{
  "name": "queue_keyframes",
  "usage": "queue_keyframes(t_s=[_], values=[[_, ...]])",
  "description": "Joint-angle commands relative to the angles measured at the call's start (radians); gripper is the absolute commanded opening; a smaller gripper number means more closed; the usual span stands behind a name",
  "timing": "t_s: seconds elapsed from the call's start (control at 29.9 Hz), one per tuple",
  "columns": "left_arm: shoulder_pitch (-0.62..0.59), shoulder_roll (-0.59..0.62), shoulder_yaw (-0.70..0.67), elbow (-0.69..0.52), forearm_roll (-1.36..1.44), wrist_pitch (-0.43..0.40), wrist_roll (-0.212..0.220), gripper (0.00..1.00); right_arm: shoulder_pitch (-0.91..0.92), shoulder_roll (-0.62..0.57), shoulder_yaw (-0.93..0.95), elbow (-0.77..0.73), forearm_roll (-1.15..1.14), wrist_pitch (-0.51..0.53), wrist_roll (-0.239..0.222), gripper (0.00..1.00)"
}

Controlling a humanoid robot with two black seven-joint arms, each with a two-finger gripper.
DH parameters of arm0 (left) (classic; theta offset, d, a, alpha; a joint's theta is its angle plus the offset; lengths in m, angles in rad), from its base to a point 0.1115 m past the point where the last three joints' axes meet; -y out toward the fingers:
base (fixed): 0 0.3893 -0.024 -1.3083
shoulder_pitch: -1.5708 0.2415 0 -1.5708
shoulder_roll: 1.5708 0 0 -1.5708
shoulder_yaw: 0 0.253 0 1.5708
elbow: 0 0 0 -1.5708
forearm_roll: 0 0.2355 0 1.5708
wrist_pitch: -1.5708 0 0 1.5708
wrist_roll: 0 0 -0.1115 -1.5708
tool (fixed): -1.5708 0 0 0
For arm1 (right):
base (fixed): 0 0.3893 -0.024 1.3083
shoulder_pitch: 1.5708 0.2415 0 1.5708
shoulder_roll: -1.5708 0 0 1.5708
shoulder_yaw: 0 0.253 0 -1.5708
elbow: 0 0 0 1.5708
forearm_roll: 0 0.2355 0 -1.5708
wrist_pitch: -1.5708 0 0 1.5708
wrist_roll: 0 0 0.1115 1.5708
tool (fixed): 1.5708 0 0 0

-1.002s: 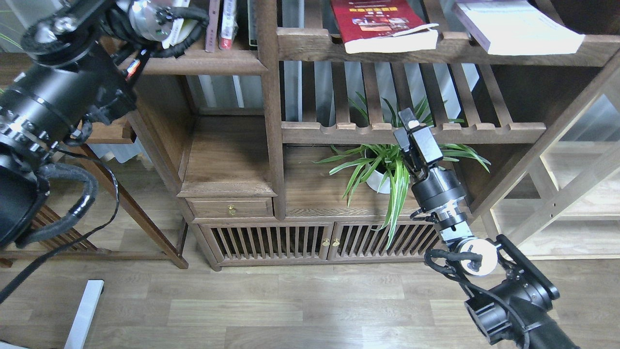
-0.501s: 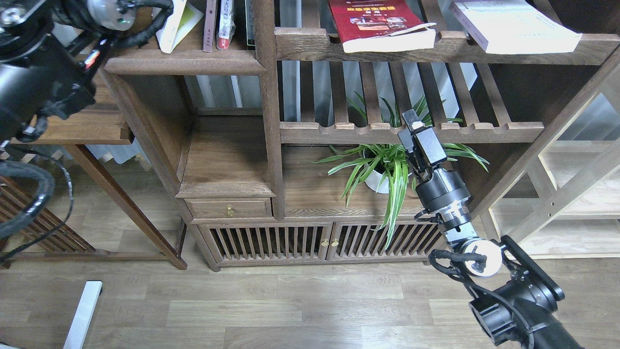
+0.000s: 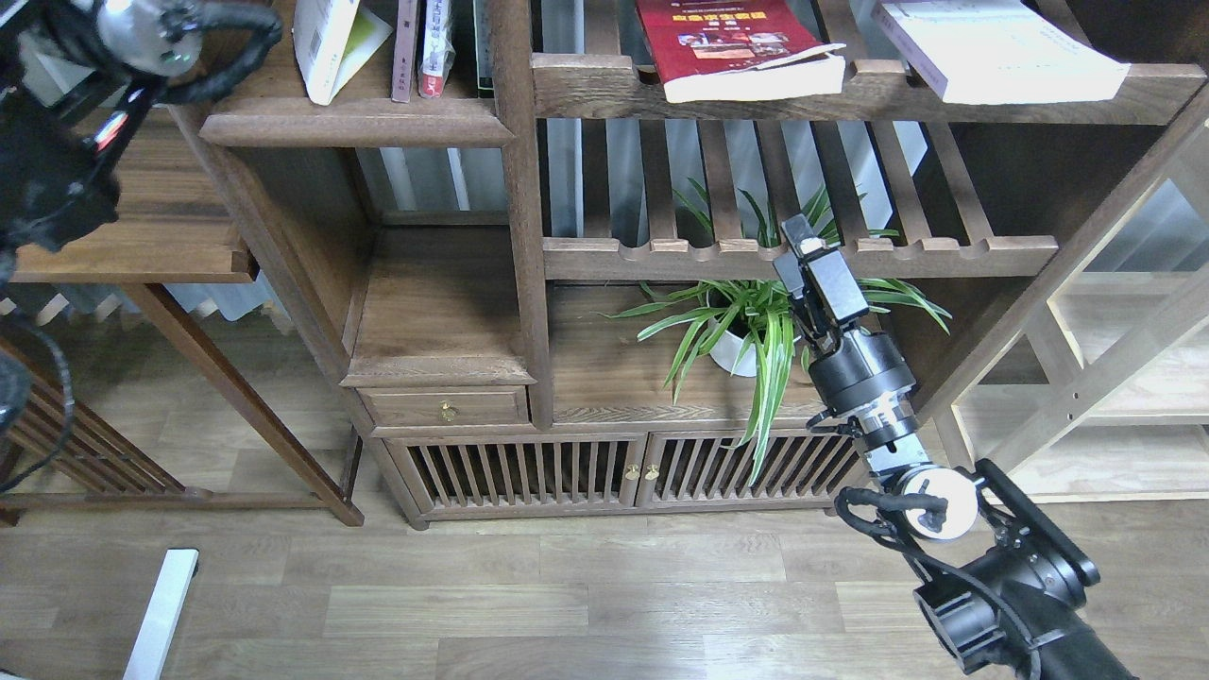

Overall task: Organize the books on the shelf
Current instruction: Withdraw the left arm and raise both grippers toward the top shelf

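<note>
The yellow-green and white book (image 3: 326, 42) stands leaning on the dark-brown shelf (image 3: 354, 121) at the upper left, beside two thin upright books (image 3: 423, 47). The red book (image 3: 727, 42) lies flat on the upper slatted rack (image 3: 604, 85). The pale-lavender book (image 3: 992, 47) lies flat on the same rack to the right. My left arm (image 3: 57, 104) fills the top left corner; its gripper is out of view. My right gripper (image 3: 799, 236) points up in front of the lower slatted rack, empty, its fingers too dark to tell apart.
A potted spider plant (image 3: 746, 331) stands on the cabinet top right behind my right arm. The lower slatted rack (image 3: 661, 253) is just behind the gripper. A small side table (image 3: 142, 246) is at the left. A pale shelving unit (image 3: 1115, 378) is at the right.
My left arm has drawn back to the left and up, away from the shelf, uncovering the yellow-green book that now stands there. My right arm has barely moved.
</note>
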Motion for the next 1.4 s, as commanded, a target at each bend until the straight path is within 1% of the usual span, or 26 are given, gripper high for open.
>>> queue_keyframes(t_s=[0.0,0.13,0.27,0.33,0.43,0.5,0.57,0.67,0.77,0.94,1.07,1.2,1.3,1.37], values=[[0.03,0.063,-0.028,-0.071,-0.005,-0.101,-0.013,0.99,0.0,-0.001,0.015,0.0,0.0,0.0,0.0,0.99],[0.05,0.076,-0.089,-0.095,-0.009,-0.244,-0.014,0.99,0.0,0.0,0.046,0.0,0.0,0.0,0.002,0.99],[0.073,0.081,-0.14,-0.095,-0.009,-0.345,-0.016,0.99,0.006,0.0,0.057,0.0,0.0,0.0,0.006,0.99],[0.093,0.083,-0.166,-0.097,-0.018,-0.411,-0.019,0.99,0.011,0.0,0.064,0.0,0.0,0.0,0.005,0.99],[0.136,0.095,-0.198,-0.097,-0.061,-0.533,-0.063,0.99,0.006,-0.004,0.077,0.0,0.0,0.0,0.008,0.99],[0.17,0.119,-0.21,-0.1,-0.087,-0.645,-0.103,0.99,0.003,-0.01,0.09,0.0,-0.006,0.0,0.006,0.99],[0.185,0.138,-0.214,-0.103,-0.112,-0.656,-0.132,0.99,0.002,-0.018,0.094,0.001,-0.006,0.0,0.006,0.99],[0.193,0.146,-0.217,-0.097,-0.158,-0.656,-0.145,0.99,0.002,-0.035,0.115,0.006,-0.006,0.0,0.005,0.99],[0.202,0.135,-0.212,-0.1,-0.276,-0.656,-0.14,0.99,0.003,-0.044,0.118,0.006,-0.009,0.0,0.003,0.99],[0.28,0.083,-0.221,-0.132,-0.414,-0.656,-0.14,0.99,0.025,-0.044,0.117,0.005,-0.011,0.0,0.0,0.99],[0.34,0.066,-0.223,-0.184,-0.422,-0.656,-0.142,0.99,0.035,-0.041,0.117,0.006,-0.011,0.0,0.0,0.99],[0.412,0.027,-0.22,-0.262,-0.422,-0.656,-0.136,0.99,0.055,-0.03,0.112,0.008,-0.011,0.0,0.0,0.99],[0.472,-0.017,-0.211,-0.316,-0.419,-0.656,-0.12,0.99,0.066,-0.02,0.112,0.008,-0.011,0.0,0.0,0.99],[0.507,-0.054,-0.207,-0.325,-0.405,-0.656,-0.119,0.99,0.071,-0.016,0.115,0.008,-0.009,0.0,0.0,0.99]])
